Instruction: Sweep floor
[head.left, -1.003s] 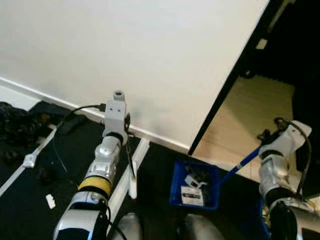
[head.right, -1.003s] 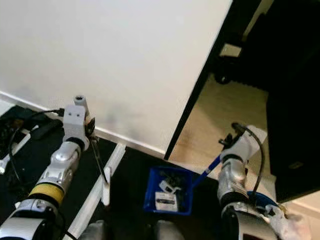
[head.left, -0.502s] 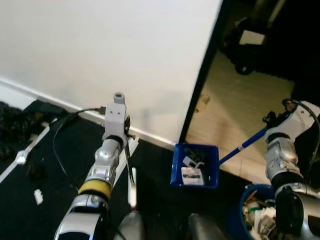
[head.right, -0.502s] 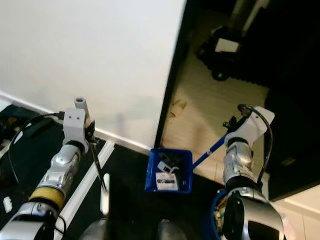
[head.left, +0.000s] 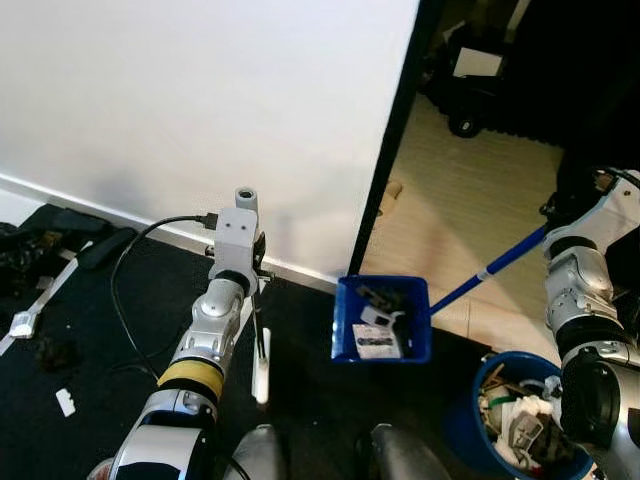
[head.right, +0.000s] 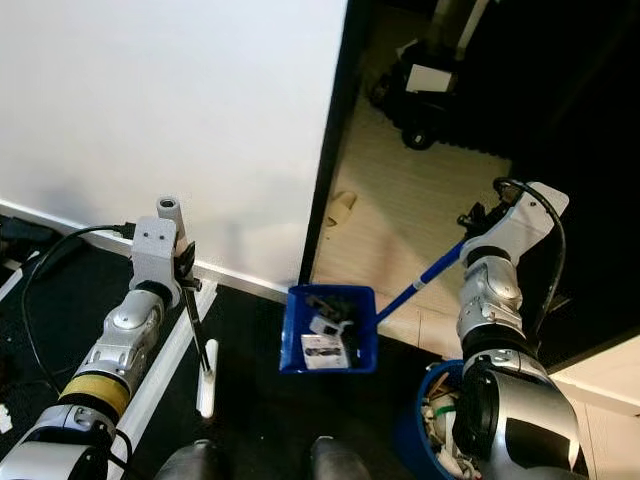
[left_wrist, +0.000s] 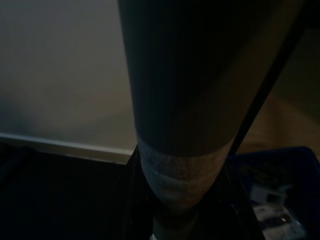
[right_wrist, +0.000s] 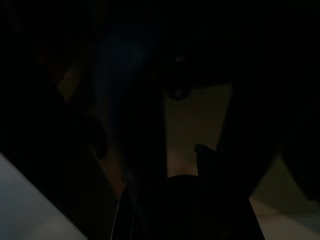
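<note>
Holding the blue plastic dustpan by its blue pole, my right pincer pinches it; left pincer pinches the grey broom handle.

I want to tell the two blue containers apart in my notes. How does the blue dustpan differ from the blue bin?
The blue dustpan is square and shallow; the blue bin is round and deeper. The dustpan hangs on a long blue handle running up to the right hand; the bin stands on the floor by the right arm. The dustpan carries a few scraps; the bin looks nearly full. Both are blue and hold rubbish.
</note>
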